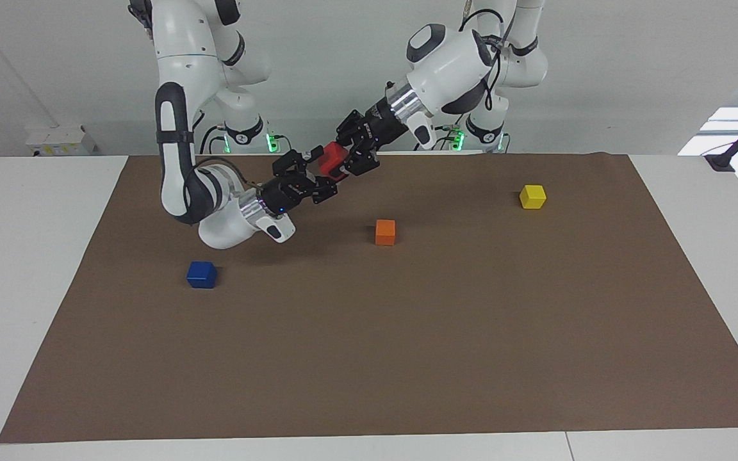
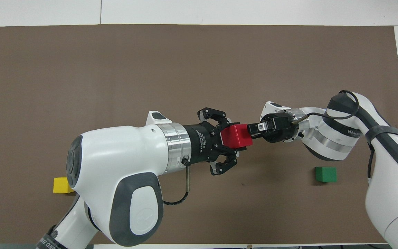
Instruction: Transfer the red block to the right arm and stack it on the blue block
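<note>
The red block point(image 1: 332, 159) is up in the air over the mat's middle, close to the robots; it also shows in the overhead view point(image 2: 236, 135). My left gripper point(image 1: 351, 159) point(image 2: 234, 136) is shut on it from the left arm's side. My right gripper point(image 1: 319, 171) point(image 2: 250, 128) is open, turned on edge, with its fingertips at the block's free end. The blue block point(image 1: 202, 274) rests on the mat toward the right arm's end, farther from the robots than the right arm's elbow. It is hidden in the overhead view.
An orange cube point(image 1: 385, 232) lies mid-mat. A yellow cube point(image 1: 532, 196) point(image 2: 62, 185) lies toward the left arm's end. A green cube point(image 2: 325, 174) lies near the right arm. The brown mat point(image 1: 407, 358) covers the white table.
</note>
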Controlling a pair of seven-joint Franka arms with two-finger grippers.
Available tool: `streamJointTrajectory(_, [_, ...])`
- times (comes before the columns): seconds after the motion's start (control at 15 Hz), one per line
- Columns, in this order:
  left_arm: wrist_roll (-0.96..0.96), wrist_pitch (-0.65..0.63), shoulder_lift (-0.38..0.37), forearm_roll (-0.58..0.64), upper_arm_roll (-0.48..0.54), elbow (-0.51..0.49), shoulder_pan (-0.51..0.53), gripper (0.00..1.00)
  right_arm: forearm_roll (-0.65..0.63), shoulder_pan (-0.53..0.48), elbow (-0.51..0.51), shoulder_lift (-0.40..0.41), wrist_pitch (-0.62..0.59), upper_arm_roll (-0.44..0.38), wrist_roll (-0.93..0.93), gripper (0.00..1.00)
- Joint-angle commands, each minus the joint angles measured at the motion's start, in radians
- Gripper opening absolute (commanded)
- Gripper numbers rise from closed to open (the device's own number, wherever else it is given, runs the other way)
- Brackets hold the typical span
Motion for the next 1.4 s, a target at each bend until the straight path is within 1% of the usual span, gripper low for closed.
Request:
streamJointTrajectory(0.0, [-0.004, 0.024, -0.006, -0.026, 0.009, -0.011, -0.017, 0.00, 0.031, 0.002, -0.013, -0.008, 0.010, 0.003, 0.015, 0.71])
streamJointTrajectory(0.07, [-0.003, 0.024, -0.006, -0.026, 0.009, -0.011, -0.018, 0.00, 0.031, 0.002, -0.013, -0.008, 0.014, 0.003, 0.015, 0.45])
streamJointTrajectory(0.13, [-0.003, 0.024, -0.006, -0.026, 0.009, -0.011, -0.018, 0.00, 0.029, 0.002, -0.013, -0.008, 0.023, 0.002, 0.016, 0.04])
streamJointTrajectory(0.2, [-0.001, 0.024, -0.006, -0.026, 0.009, -0.011, -0.018, 0.00, 0.029, 0.002, -0.013, -0.008, 0.031, 0.002, 0.016, 0.00])
streamJointTrajectory(0.6, [0.002, 0.024, -0.009, -0.026, 0.010, -0.017, -0.018, 0.00, 0.029, 0.002, -0.013, -0.008, 0.037, 0.002, 0.019, 0.00])
streamJointTrajectory(0.67, [0.004, 0.026, -0.009, -0.026, 0.010, -0.015, -0.020, 0.12, 0.029, 0.002, -0.013, -0.008, 0.037, 0.002, 0.019, 0.00])
streamJointTrajectory(0.73, [0.001, 0.027, -0.010, -0.024, 0.010, -0.014, -0.023, 0.99, 0.028, 0.001, -0.013, -0.007, 0.040, 0.002, 0.019, 0.00])
streamJointTrajectory(1.0, [0.028, 0.012, -0.021, -0.023, 0.013, -0.018, -0.008, 1.00, 0.028, 0.001, -0.012, -0.008, 0.051, 0.002, 0.019, 0.00])
streamJointTrajectory(1.07, [0.036, -0.005, -0.029, -0.023, 0.016, -0.018, 0.012, 1.00, 0.028, 0.001, -0.012, -0.008, 0.051, 0.002, 0.018, 0.00])
streamJointTrajectory(1.27, [0.054, -0.164, -0.076, -0.014, 0.018, -0.012, 0.136, 1.00, 0.028, 0.001, -0.007, -0.008, 0.051, 0.003, 0.019, 0.00])
streamJointTrajectory(1.33, [0.091, -0.219, -0.090, -0.010, 0.018, -0.014, 0.187, 1.00, 0.029, 0.001, -0.006, -0.008, 0.051, 0.003, 0.019, 0.00])
